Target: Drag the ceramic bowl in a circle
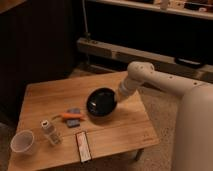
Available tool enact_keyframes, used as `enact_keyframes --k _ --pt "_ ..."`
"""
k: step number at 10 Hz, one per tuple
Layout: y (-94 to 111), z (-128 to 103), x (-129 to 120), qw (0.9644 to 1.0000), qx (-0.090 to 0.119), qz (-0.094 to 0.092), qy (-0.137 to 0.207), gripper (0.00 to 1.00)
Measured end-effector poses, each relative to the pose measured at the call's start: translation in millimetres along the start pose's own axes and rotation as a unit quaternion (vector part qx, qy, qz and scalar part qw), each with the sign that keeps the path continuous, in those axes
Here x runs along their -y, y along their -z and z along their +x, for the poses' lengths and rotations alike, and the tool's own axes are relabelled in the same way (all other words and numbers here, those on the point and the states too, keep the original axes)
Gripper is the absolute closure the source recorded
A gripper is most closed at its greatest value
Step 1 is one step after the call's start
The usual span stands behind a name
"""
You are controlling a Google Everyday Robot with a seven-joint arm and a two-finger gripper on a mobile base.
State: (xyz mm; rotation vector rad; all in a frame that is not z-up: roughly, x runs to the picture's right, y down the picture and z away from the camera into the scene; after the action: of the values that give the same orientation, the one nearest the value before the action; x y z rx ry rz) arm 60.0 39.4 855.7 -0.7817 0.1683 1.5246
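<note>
The gripper is at the right rim of the black ceramic bowl, near the far right corner of the table. Its tip is hidden; I cannot tell if it grips.

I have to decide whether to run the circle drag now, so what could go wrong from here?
1. The gripper sits only at the right rim of the bowl, so the glossy bowl could slip free or tip.
2. An orange stick and a grey piece lie just left of the bowl. A sweep that way may shove them.
3. The bowl is near the far right corner of the table, so a wide arc could run it off the edge.
</note>
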Motion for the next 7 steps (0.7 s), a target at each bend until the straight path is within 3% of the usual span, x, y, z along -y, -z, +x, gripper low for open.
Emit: enact_keyframes --k 2,4,7 --pt "-9.1 -10.7 -7.3 0.9998 -0.007 0.009 0.017 1.0" --pt "-29.2 -6.9 3.0 0.9992 -0.021 0.022 0.026 1.0" --pt "-38.6 1.9 17.7 0.9986 -0.033 0.038 0.017 1.0"
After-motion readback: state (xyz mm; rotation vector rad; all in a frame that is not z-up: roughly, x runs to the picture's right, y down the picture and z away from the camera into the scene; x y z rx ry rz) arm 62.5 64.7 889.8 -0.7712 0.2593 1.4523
